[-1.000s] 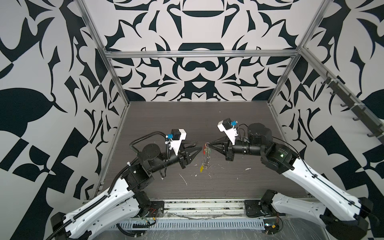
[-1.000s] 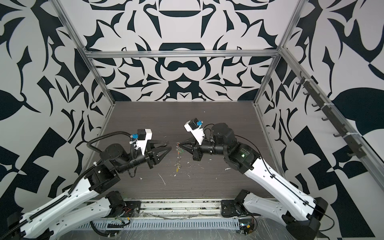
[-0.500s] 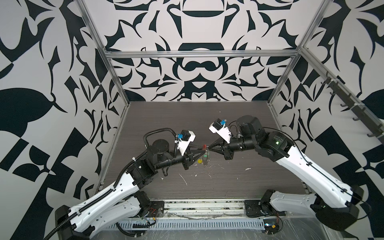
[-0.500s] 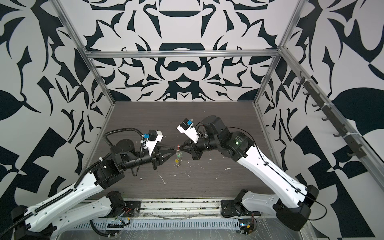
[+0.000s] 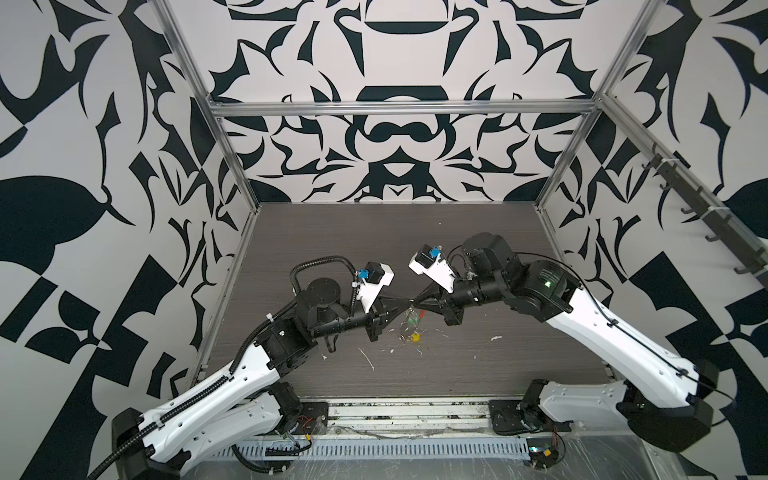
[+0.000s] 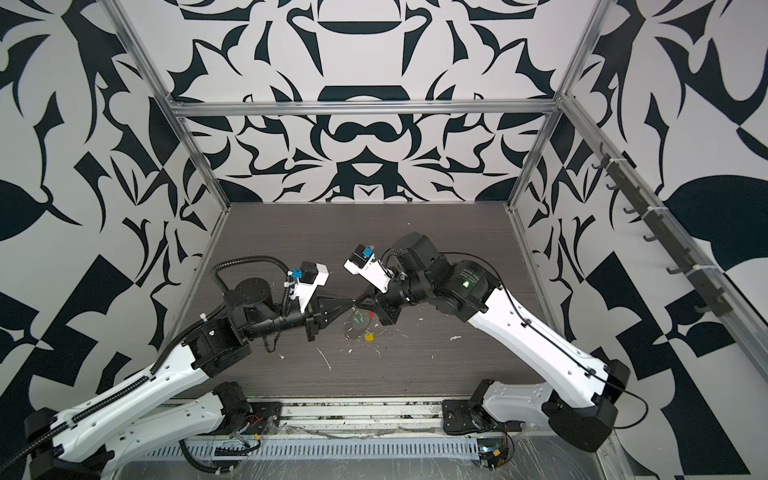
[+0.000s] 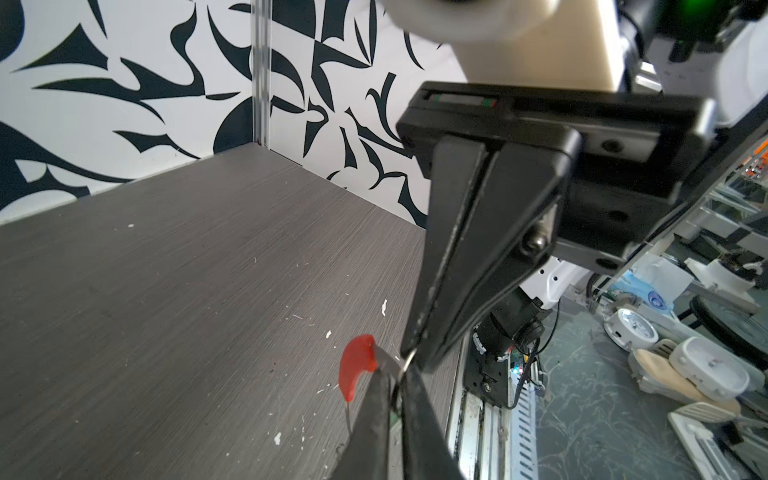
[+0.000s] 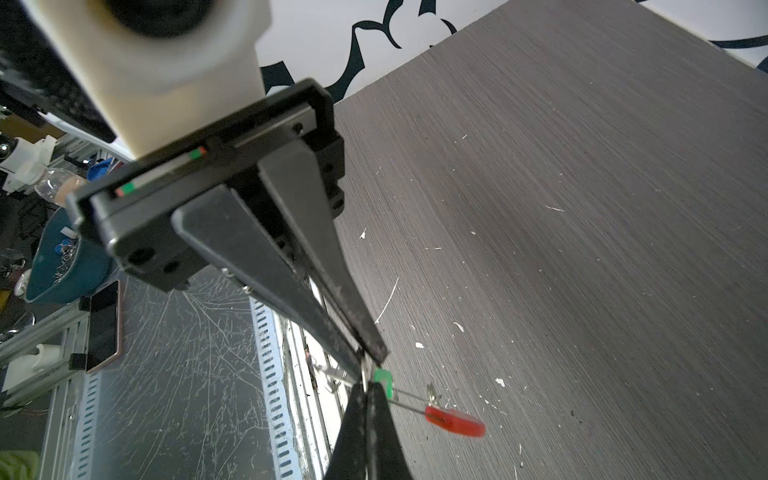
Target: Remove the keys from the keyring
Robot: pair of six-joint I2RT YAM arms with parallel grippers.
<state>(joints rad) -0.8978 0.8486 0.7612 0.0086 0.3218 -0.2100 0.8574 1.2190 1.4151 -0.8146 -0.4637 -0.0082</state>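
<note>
Hanging above the desk [image 5: 457, 374], the keyring [image 8: 455, 422] is pinched at its top by both arms. The left gripper [image 7: 392, 365] and right gripper [image 8: 368, 384] have jaws closed on the wire, tips nearly meeting. Its red-tagged key [image 7: 357, 365] lies just below the right jaws, the green-tagged key [image 8: 384, 380] beside the left jaws, and the yellow-tagged key [image 5: 415, 338] lowest.

Both arms reach inward; left pincer [image 5: 408, 306] and right pincer [image 5: 417, 303] closed, tips nearly touching.
</note>
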